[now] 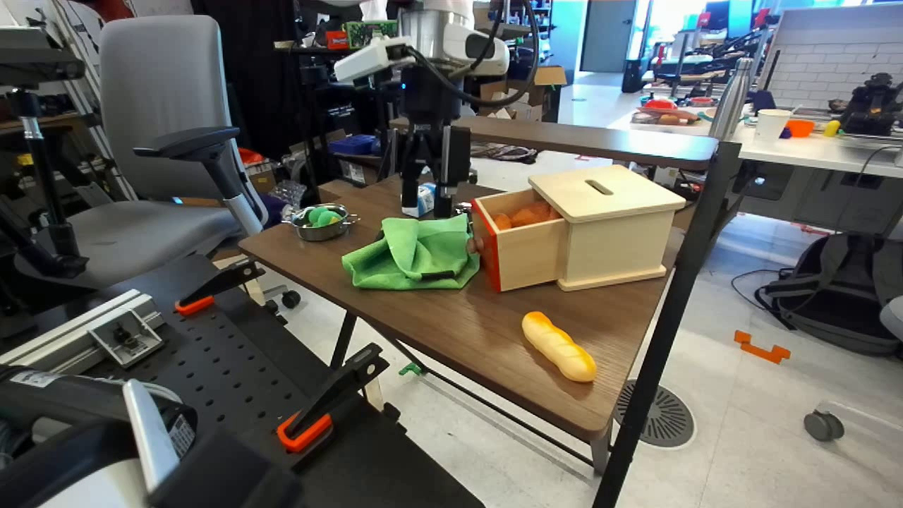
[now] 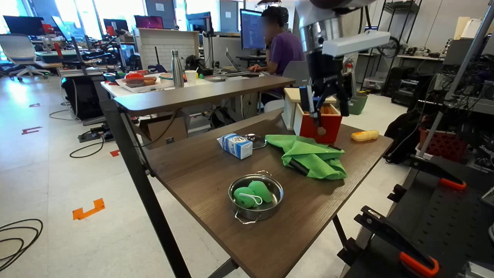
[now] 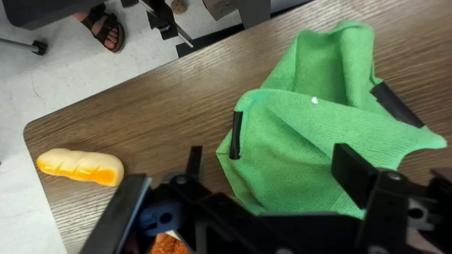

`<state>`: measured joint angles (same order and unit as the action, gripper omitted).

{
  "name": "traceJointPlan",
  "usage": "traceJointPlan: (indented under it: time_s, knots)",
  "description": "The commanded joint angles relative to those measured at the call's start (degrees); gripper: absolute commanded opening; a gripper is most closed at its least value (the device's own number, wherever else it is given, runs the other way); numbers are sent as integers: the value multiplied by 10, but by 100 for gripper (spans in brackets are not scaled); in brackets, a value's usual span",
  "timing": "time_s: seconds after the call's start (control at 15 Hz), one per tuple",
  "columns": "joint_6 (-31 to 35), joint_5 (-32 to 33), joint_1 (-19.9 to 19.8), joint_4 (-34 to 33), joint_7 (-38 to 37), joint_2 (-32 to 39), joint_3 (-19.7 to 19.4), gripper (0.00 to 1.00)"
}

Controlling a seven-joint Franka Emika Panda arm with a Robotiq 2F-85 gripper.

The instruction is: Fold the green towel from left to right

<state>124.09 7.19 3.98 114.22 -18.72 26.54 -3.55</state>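
Observation:
The green towel [image 1: 413, 250] lies rumpled on the brown table, with several folds and a raised flap across its middle. It also shows in an exterior view [image 2: 314, 158] and in the wrist view [image 3: 282, 176]. Black strips [image 3: 236, 135] sit on its edges. My gripper [image 3: 270, 165] is open, with its two fingers wide apart and nothing between them. In the wrist view the right finger overlaps the towel and the left finger overlaps bare wood beside it. In both exterior views the gripper [image 1: 426, 204] [image 2: 329, 112] points down above the table near the towel and the box.
A light wooden box [image 1: 614, 240] with a red-fronted open drawer [image 1: 525, 247] stands beside the towel, orange stuff inside. A yellow bread roll [image 1: 559, 346], a metal pot [image 2: 256, 197] with green things, a milk carton [image 2: 235, 146] and a shiny lid [image 2: 255, 140] are on the table.

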Motion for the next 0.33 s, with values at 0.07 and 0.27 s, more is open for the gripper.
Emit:
traceJointPlan:
  time_s: [0.07, 0.27]
  knots:
    - [-24, 0, 2, 27, 2, -49, 6, 100]
    - [-40, 1, 3, 51, 2, -93, 12, 100]
